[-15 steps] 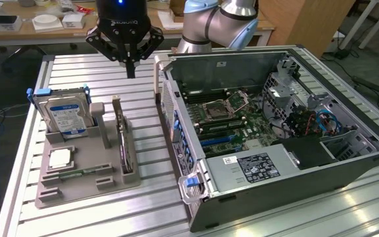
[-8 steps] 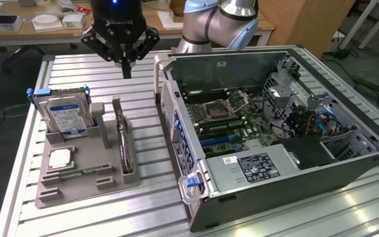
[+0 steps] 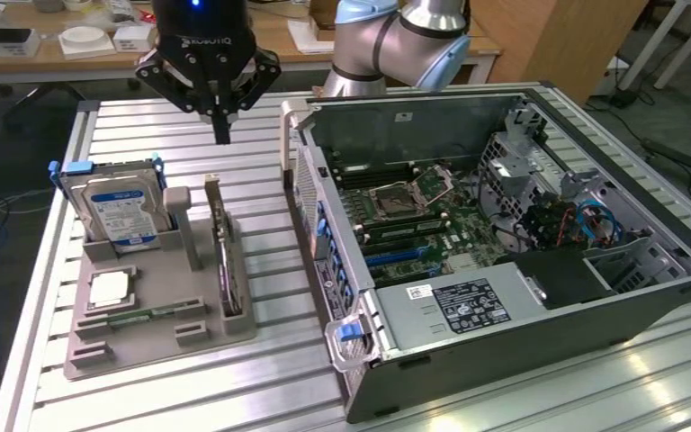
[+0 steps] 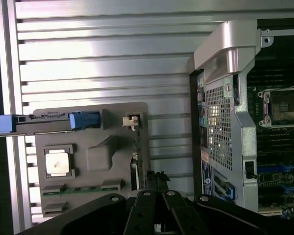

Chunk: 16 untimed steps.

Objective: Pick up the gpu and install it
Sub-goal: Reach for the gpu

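Here's the ribbed metal desk [image 3: 177,396] running across the whole exterior view, and the biggest thing on it is the open computer case [image 3: 633,306], lying on its side and taking up the exterior view's right half. Its motherboard [image 3: 424,220] faces up, with a grey power supply [image 3: 453,301] at the near end. Behind the case, at the top centre of the frame, the silver-and-blue arm [image 3: 381,36] bends down.

At the top of the frame, left of centre, the black gripper [image 3: 222,139] hangs over bare slats. Its fingers [image 3: 220,121] are pressed together into one point aimed straight down, with nothing between them.

In the exterior view's lower left sits the grey tray [image 3: 166,340]. At its far end the hard drive [image 3: 112,211] stands upright in blue rails, label facing the camera. Just to the drive's right in the frame is the gpu [image 3: 223,256], standing on its long edge in a tray slot and running from mid-frame down toward the tray's near edge. Its upper end lies below the fingertips, and the two are clearly apart.

In front of the drive a square processor chip [image 3: 108,288] lies flat. Just below it in the frame is a narrow green memory stick [image 3: 141,317].
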### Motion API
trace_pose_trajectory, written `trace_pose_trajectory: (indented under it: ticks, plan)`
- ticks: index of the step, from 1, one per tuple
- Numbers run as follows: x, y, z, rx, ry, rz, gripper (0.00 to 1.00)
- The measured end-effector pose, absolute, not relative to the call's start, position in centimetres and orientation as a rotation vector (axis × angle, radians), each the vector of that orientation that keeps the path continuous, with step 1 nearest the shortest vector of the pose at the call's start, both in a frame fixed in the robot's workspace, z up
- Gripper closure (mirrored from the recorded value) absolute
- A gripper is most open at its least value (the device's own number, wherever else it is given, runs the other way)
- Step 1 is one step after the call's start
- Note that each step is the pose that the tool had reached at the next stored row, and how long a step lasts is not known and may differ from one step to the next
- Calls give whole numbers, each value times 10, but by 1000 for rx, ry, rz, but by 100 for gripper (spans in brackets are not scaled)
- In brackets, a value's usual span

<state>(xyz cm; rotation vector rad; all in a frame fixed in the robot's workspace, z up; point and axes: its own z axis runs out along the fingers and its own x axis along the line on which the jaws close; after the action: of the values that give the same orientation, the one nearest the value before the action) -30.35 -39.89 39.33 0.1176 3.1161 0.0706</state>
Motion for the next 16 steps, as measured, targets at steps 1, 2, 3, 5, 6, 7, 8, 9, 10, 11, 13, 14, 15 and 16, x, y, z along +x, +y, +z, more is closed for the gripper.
trace_pose_trajectory:
  ticks: [1,2,3,5,6,7,8,9,10,11,13,14,15,16]
  plan:
    - [-305,-399,393,118,3116,71,90]
    - [-306,-399,393,118,3116,71,90]
    - [-307,-399,393,118,3116,71,90]
    - [-309,-399,393,117,3116,71,90]
    - [-310,-399,393,117,3116,71,90]
    - [-311,-399,393,117,3116,71,90]
    - [-312,-399,393,117,3116,71,90]
    - [-313,-399,393,118,3116,71,90]
    - [-314,-399,393,117,3116,71,90]
    - [-315,-399,393,117,3116,71,90]
    - [-317,-399,393,118,3116,71,90]
    - [-318,-399,393,117,3116,71,90]
    - [-319,-399,393,117,3116,71,90]
    - [-320,-399,393,117,3116,71,90]
